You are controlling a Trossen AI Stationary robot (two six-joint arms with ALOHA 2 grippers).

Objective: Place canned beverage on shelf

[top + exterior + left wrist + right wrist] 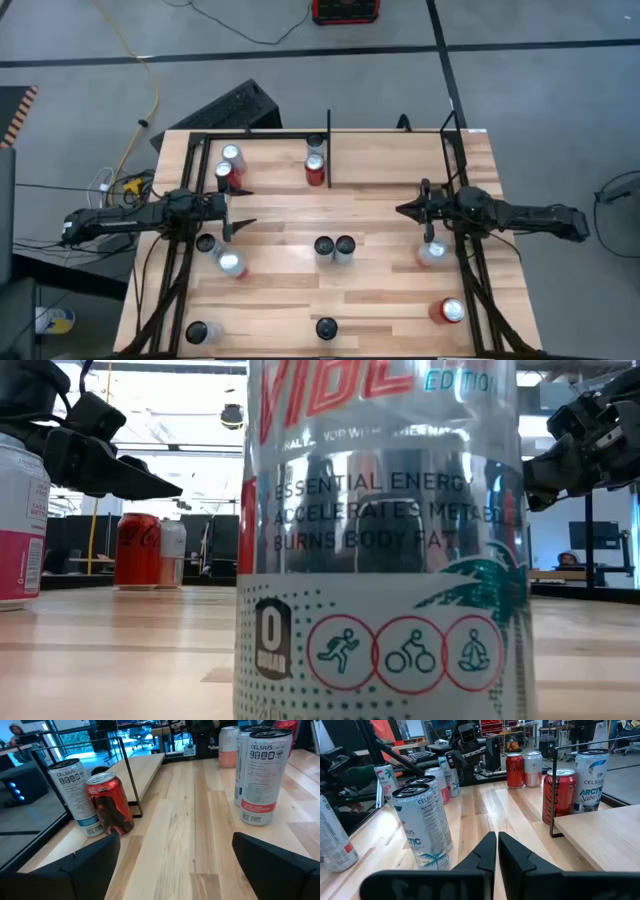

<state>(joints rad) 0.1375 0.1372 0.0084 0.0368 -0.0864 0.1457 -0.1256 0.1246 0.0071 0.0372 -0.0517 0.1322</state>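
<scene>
- Closest to the low camera, a tall silver can [385, 540] with teal palm art and red lettering fills most of that view, standing upright on the table
- Light wooden plank table [380, 290] framed by thin black metal rails comes next in size; the shelf, a raised board at its far right part, has a short black divider bar [329, 150] at its left end
- Left gripper [240, 215], dark, two-fingered, hovers over the table's left part with fingers spread wide and nothing between them
- Right gripper [403, 210] hangs over the right part, fingers pressed together, empty
- Red can [316, 170] and a silver one behind it stand on the table just left of the divider
- Another red and white pair [228, 170] stands on the table's far left part
- Two tall white Celsius cans [334, 247] stand touching mid-table
</scene>
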